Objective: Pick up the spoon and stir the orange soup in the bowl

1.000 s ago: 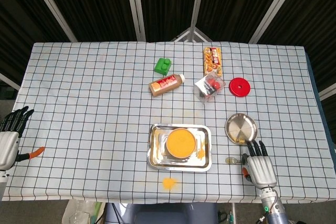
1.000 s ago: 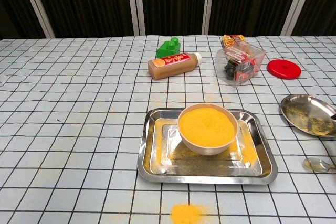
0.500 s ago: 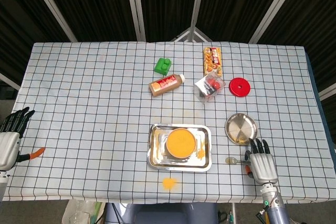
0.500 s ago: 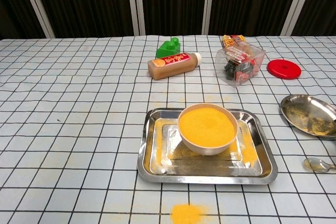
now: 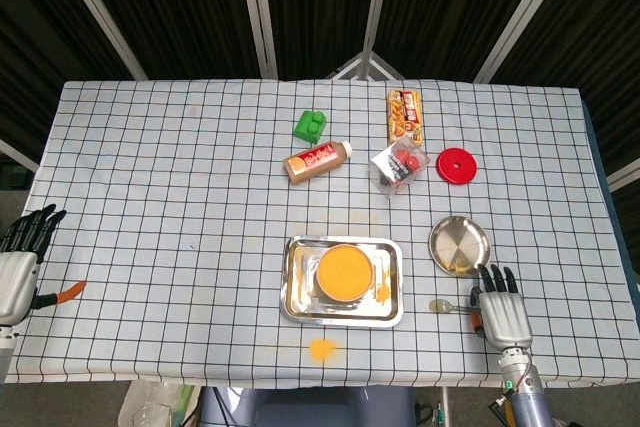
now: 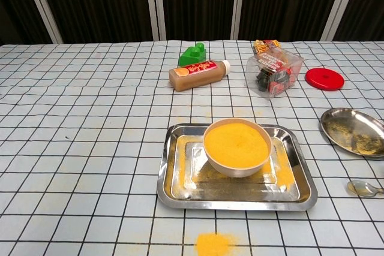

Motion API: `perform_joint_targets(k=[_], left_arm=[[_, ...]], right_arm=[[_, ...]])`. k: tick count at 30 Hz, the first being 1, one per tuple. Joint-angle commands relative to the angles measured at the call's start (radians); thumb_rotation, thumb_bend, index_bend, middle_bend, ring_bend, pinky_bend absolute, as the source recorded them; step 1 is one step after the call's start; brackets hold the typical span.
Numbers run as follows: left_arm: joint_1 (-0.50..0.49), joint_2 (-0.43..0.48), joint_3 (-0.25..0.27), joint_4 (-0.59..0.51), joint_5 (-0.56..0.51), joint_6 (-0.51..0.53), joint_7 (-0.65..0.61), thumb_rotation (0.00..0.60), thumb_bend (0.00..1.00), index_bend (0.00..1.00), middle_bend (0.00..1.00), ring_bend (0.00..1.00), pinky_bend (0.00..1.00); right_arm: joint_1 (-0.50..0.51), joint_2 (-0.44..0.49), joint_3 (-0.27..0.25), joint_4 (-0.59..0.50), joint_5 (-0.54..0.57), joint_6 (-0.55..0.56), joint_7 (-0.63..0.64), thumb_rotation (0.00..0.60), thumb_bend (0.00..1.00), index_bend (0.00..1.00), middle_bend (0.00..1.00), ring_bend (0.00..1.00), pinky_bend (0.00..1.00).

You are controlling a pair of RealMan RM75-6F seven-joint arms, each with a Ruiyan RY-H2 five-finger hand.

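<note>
A white bowl of orange soup (image 5: 343,273) (image 6: 236,146) stands in a metal tray (image 5: 294,292) (image 6: 171,178) near the table's front. The spoon (image 5: 447,306) (image 6: 362,188) lies flat on the cloth to the tray's right, its bowl end towards the tray. My right hand (image 5: 502,313) is at the front right, fingers apart, just right of the spoon's handle; whether it touches the handle I cannot tell. It holds nothing. My left hand (image 5: 20,262) is at the far left edge, fingers spread and empty. The chest view shows neither hand.
A round metal dish (image 5: 460,245) (image 6: 354,130) lies behind the spoon. Further back are a red lid (image 5: 457,165), a clear snack tub (image 5: 399,164), a snack box (image 5: 404,114), a brown bottle (image 5: 317,161) and a green block (image 5: 310,125). Orange spill (image 5: 322,348) marks the front edge. The orange piece by my left hand is its own thumb tip.
My right hand has drawn back to the right and towards the front edge, uncovering more of the spoon's handle. The left hand and the spoon have not moved.
</note>
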Motion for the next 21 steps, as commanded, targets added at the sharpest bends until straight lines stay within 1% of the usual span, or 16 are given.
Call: perform_joint_targets(k=[1,11,15,21], left_arm=[[0.0,0.0,0.0,0.0,0.001,0.0,-0.001,0.6,0.0,0.0,0.0,0.0,0.0],[0.0,0.001,0.0,0.0,0.0,0.0,-0.002,0.6,0.0,0.0,0.0,0.0,0.0],[0.0,0.001,0.0,0.001,-0.001,-0.001,-0.003,0.6,0.0,0.0,0.0,0.0,0.0],[-0.001,0.001,0.0,0.0,-0.001,-0.002,-0.003,0.6,0.0,0.0,0.0,0.0,0.0]], right_arm=[[0.001,-0.001,0.003,0.001,0.01,-0.004,0.004,0.6,0.52,0.5,0.11,0.0,0.0],[0.003,-0.003,-0.006,0.003,0.015,-0.005,-0.004,0.6,0.53,0.5,0.11,0.0,0.0],[0.002,-0.002,-0.007,-0.003,0.0,0.01,0.006,0.6,0.53,0.46,0.11,0.0,0.0],[-0.001,-0.001,-0.012,-0.004,-0.015,0.024,0.012,0.6,0.53,0.44,0.11,0.0,0.0]])
